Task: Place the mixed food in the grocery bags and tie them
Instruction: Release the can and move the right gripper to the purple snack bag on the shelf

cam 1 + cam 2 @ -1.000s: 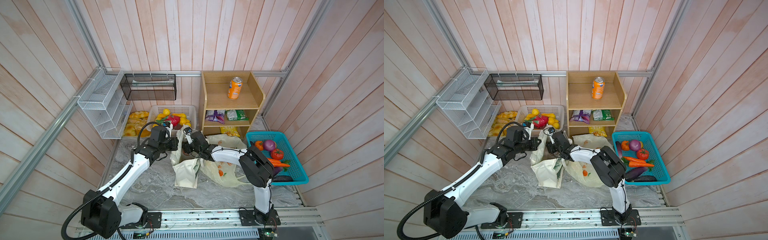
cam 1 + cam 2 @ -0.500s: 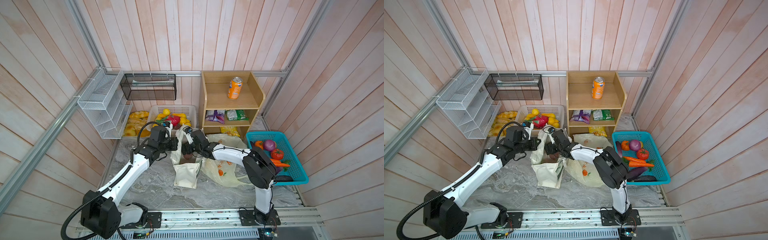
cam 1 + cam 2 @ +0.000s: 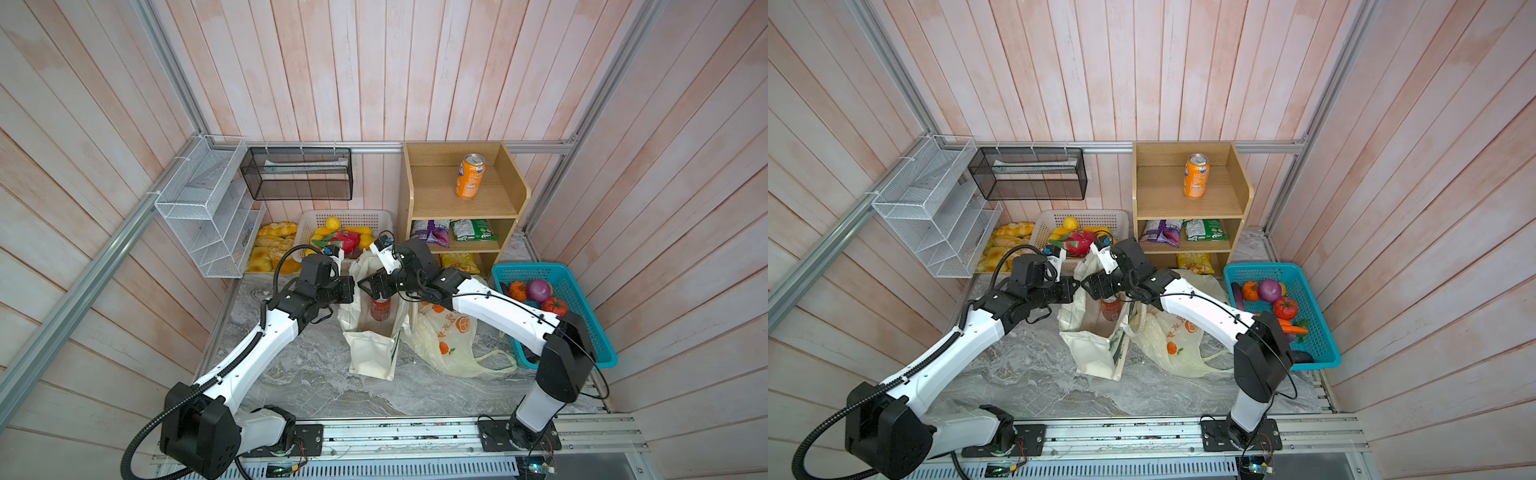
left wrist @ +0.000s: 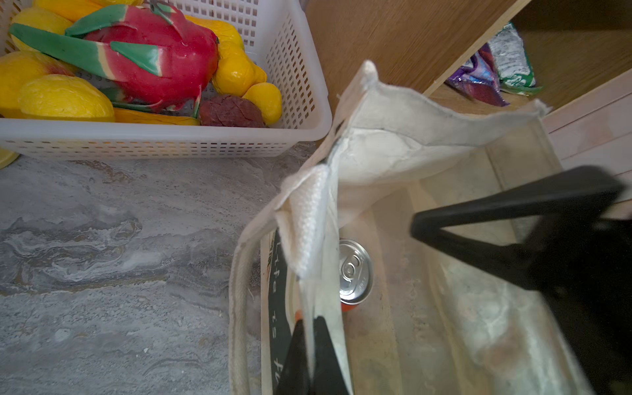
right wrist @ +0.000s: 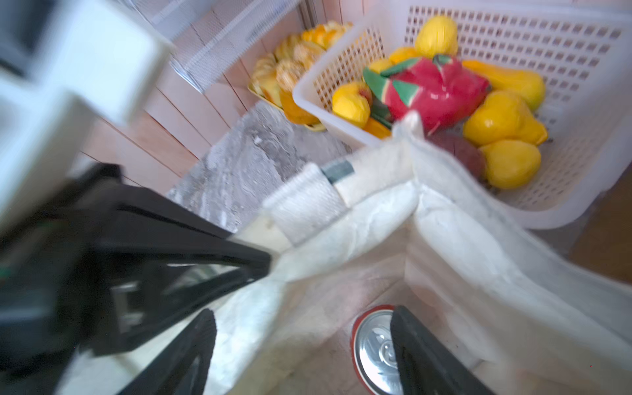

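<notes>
Inside pink-plank booth: grey marble tbl, tote.

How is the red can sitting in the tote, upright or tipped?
Upright. The red can stands on the tote floor, its silver top facing up.

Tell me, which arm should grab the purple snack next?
Right. The right gripper is open above the can in the bag, nearer the purple snack. The left gripper is busy pinching the bag's edge.
</notes>
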You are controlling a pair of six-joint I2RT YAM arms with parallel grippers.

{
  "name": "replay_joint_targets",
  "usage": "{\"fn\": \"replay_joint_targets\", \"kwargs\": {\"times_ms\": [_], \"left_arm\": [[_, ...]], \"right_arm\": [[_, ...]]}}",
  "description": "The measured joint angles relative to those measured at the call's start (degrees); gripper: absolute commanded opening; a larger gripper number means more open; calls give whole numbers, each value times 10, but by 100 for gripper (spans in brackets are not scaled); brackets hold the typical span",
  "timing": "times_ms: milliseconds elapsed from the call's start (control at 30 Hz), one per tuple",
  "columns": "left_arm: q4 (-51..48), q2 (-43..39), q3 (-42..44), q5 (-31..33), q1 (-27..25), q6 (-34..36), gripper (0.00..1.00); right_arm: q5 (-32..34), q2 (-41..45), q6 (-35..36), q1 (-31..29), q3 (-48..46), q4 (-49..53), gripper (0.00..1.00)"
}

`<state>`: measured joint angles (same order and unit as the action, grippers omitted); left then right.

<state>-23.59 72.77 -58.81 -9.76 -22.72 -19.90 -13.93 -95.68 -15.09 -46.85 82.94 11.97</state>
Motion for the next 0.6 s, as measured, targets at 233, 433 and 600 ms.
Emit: {"fn": "replay_joint_targets", "kwargs": {"times_ms": [233, 433, 600], "left_arm": [[-4, -4, 0, 11, 0, 4, 0], [-10, -11, 0, 22, 1, 9, 0], [-12, -12, 0, 28, 2, 14, 0]], "right_arm": [[12, 129, -53, 37, -35, -23, 75], [-1, 232, -157, 201, -191, -93, 52], [-29, 222, -216, 283, -259, -118, 48]]}}
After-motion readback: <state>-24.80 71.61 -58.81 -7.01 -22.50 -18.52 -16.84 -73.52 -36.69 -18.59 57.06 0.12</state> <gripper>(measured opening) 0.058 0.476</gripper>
